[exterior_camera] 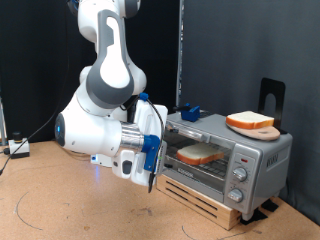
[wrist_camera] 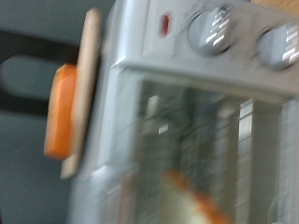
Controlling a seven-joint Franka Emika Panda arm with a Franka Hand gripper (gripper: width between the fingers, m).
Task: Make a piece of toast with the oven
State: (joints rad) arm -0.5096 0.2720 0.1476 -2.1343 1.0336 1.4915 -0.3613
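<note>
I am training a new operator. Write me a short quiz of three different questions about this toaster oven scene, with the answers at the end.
1. True or false: the oven door is shut, with a piece of toast behind the glass.
2. What lies on the wooden board on top of the oven? A) a mug B) a rounder orange-rimmed slice C) a knife
3. Fill in: in the exterior view, the gripper is at the oven's ______ side.

Key
1. True. The glass front looks closed and the slice rests inside.
2. B. The wrist view also shows this slice on the board.
3. Left, in front of the door. The pictures do not show its jaws clearly.
</note>
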